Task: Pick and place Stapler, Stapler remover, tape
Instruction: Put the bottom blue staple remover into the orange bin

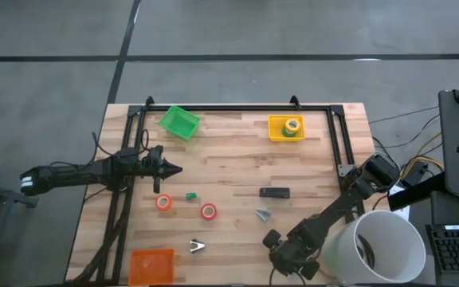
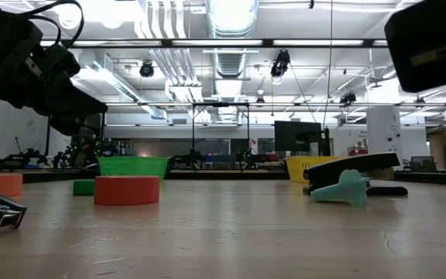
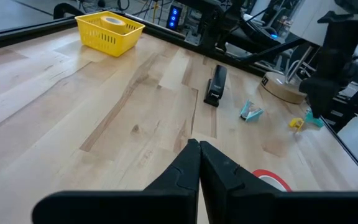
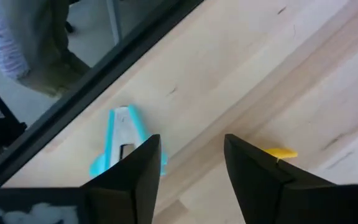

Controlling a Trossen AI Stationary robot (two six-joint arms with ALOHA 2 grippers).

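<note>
The black stapler (image 1: 275,192) (image 3: 216,85) (image 2: 355,165) lies flat right of the table's middle. A teal staple remover (image 1: 262,213) (image 3: 250,112) (image 2: 343,188) lies just nearer than it. Two red tape rolls (image 1: 208,211) (image 1: 163,202) lie flat left of middle. A green roll (image 1: 292,126) sits inside the yellow bin (image 1: 275,130). My left gripper (image 1: 174,169) (image 3: 197,146) hovers shut above the left part of the table, pointing right. My right gripper (image 1: 281,249) (image 4: 191,143) is open near the near edge, close to two small things.
A green bin (image 1: 179,122) stands at the far left and an orange bin (image 1: 151,265) at the near left. A silver staple remover (image 1: 197,246) and a small green block (image 1: 190,195) lie nearby. A light-blue clip (image 4: 123,146) and a yellow piece (image 4: 281,152) lie by my right fingers. A white bucket (image 1: 385,247) is right.
</note>
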